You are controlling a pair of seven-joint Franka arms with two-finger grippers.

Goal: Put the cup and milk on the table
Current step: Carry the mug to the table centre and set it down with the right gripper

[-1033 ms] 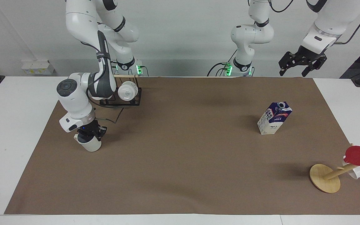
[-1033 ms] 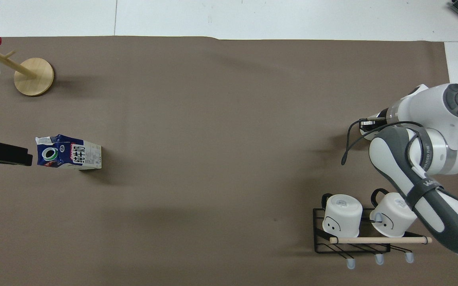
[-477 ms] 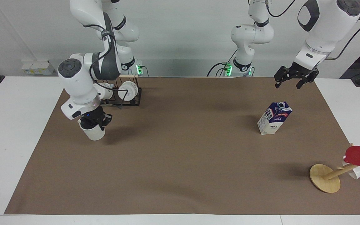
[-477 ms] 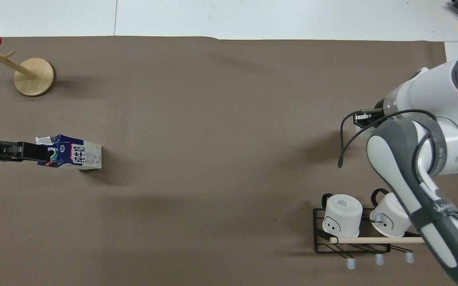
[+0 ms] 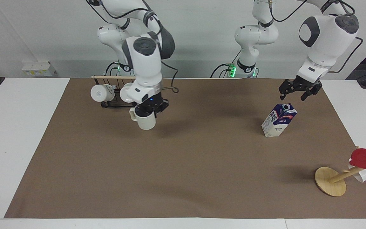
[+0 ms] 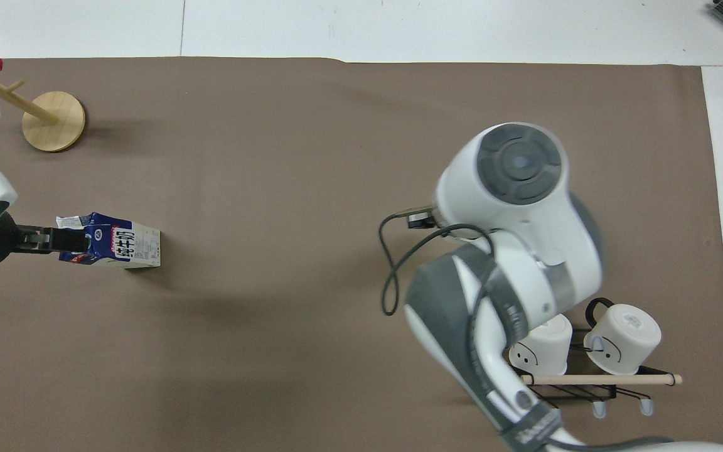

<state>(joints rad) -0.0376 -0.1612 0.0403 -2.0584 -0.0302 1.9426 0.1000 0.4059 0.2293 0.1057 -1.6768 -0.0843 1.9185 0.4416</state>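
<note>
the milk (image 5: 278, 120) stands on the desk (image 5: 21, 127) toward the left arm's end, the left gripper (image 5: 300, 92) over it. the right gripper (image 5: 148, 109) holds the cup (image 5: 145, 120) over the desk beside the mug rack (image 5: 114, 95).

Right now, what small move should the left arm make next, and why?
Probably lower the left gripper onto the milk: it hangs open just above the carton's cap, touching nothing, while the right gripper already carries the cup over the table.

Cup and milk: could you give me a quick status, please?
Right gripper shut on cup, airborne over the brown paper. Left gripper open above milk, not touching. Nothing in the way.
</note>
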